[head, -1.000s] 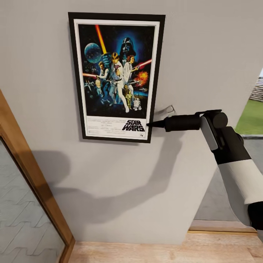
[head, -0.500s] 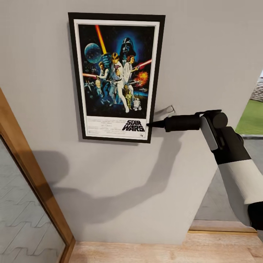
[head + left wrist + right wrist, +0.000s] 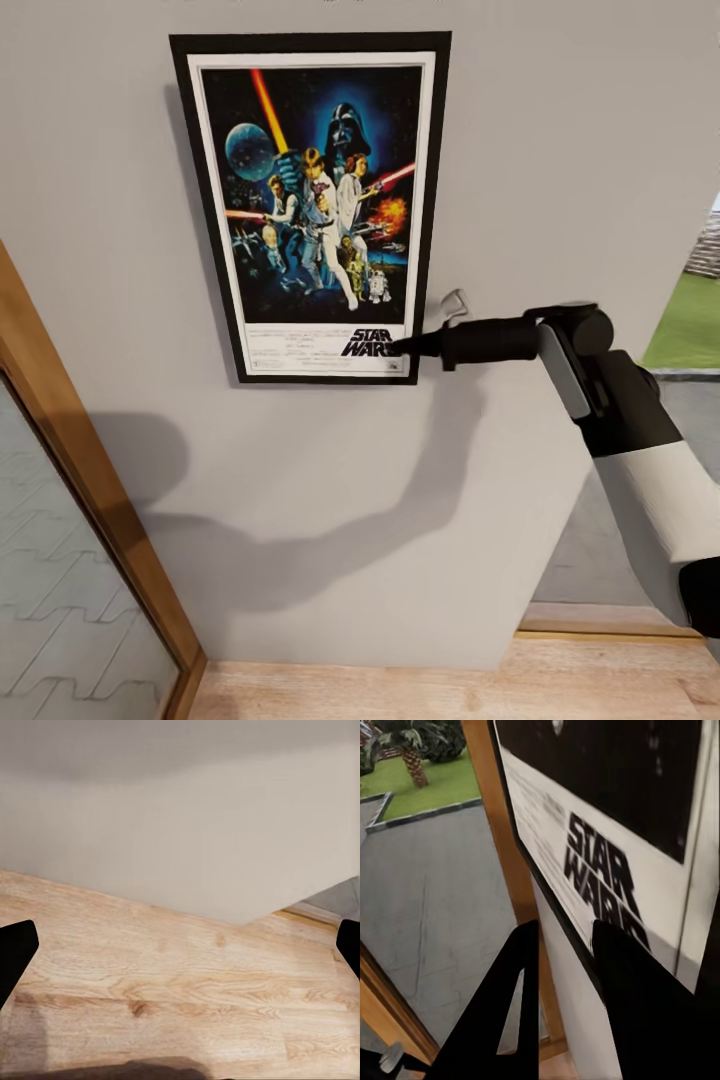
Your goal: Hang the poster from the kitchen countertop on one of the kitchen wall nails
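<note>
Pinched on the lower right corner of the upright black-framed Star Wars film poster [image 3: 312, 205], the black two-fingered right gripper [image 3: 403, 347] reaches in level from the white-and-black right arm [image 3: 640, 470], its tips overlapping the frame just beside the "STAR WARS" logo. From the right wrist camera the gripper [image 3: 561, 934] shows its two dark fingers [image 3: 626, 1005] with only a narrow slot between them, and the thin black edge of the poster [image 3: 607, 855] runs down into that slot, one finger lying over the white border by the logo and the other behind the frame.

From the gripper, the poster rises upward and away from the arm, held a little off the pale grey wall [image 3: 560, 150], tilted slightly so that its top leans away from the gripper side. Its dark blue artwork with figures fills most of the sheet above the gripper; the white strip with the logo sits level with the fingertips. A small pale bent piece [image 3: 455, 302] sticks up from the gripper itself; what it is cannot be told. The arm's shadow falls on the wall below the poster.

A brown wooden door frame [image 3: 80, 470] slants past the poster's far side, and light wooden floor [image 3: 450, 685] lies below the wall.

Seen from the left wrist camera, the left gripper [image 3: 180, 952] is spread wide, its dark fingertips [image 3: 15, 952] at opposite edges over the wooden floor [image 3: 180, 990], holding nothing.
</note>
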